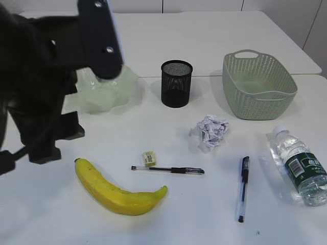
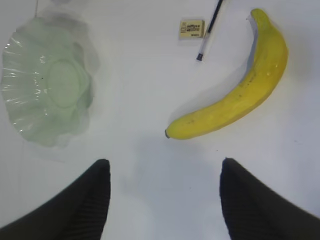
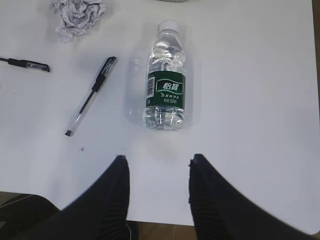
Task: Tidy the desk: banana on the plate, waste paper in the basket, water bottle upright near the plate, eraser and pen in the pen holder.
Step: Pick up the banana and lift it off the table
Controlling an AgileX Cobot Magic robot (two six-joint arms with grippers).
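Note:
The yellow banana (image 1: 120, 191) (image 2: 240, 90) lies on the white table, front left. My left gripper (image 2: 165, 167) hovers open above bare table just short of the banana's tip, and the pale green plate (image 2: 20, 115) (image 1: 127, 84) is to its left. A small eraser (image 1: 148, 158) (image 2: 191, 29) lies beside one pen (image 1: 168, 170). A second pen (image 1: 243, 188) (image 3: 90, 97) lies left of the water bottle (image 1: 301, 166) (image 3: 166, 80), which rests on its side. My right gripper (image 3: 156, 162) is open and empty, short of the bottle's base. Crumpled waste paper (image 1: 212, 131) (image 3: 79, 16) sits mid-table.
The black mesh pen holder (image 1: 177, 83) stands at the back centre. The green woven basket (image 1: 255, 107) is at the back right. My left arm (image 1: 41, 76) looms large at the left and hides part of the plate. The table's near edge runs under my right gripper.

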